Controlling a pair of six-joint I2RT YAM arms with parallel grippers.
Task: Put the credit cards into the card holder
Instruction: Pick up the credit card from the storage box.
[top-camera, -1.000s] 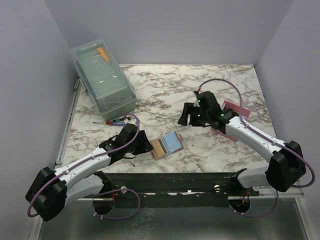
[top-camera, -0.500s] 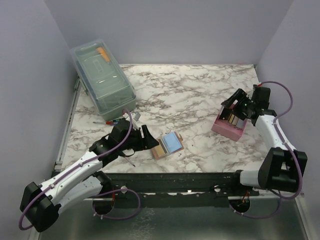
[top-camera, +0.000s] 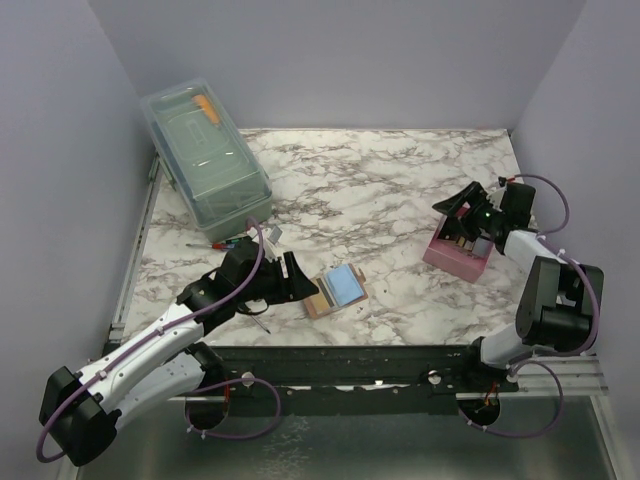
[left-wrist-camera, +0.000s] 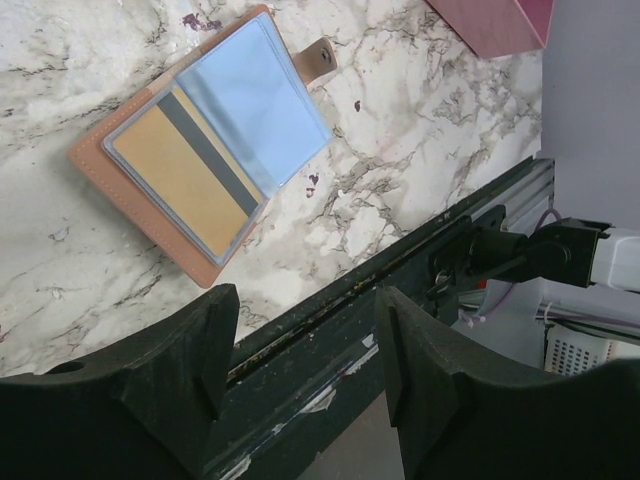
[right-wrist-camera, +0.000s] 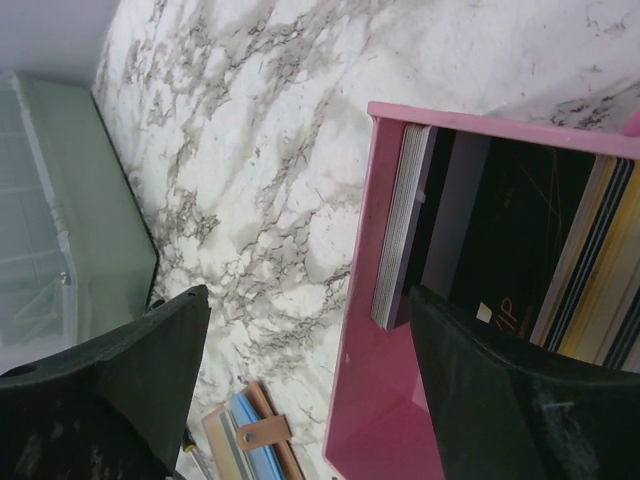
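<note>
Jaws of my left gripper (left-wrist-camera: 300, 335) stand apart, empty, just left of the open card holder (left-wrist-camera: 150, 205) with one yellow card (left-wrist-camera: 175, 180) inside. Well right of the holder, my right gripper (right-wrist-camera: 305, 310) is spread above credit cards (right-wrist-camera: 400, 230) in a pink tray (right-wrist-camera: 365, 385).

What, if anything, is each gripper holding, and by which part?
Nothing. The left gripper stands open, empty, beside the card holder; the right gripper hangs open, empty, over the pink tray of credit cards.
</note>
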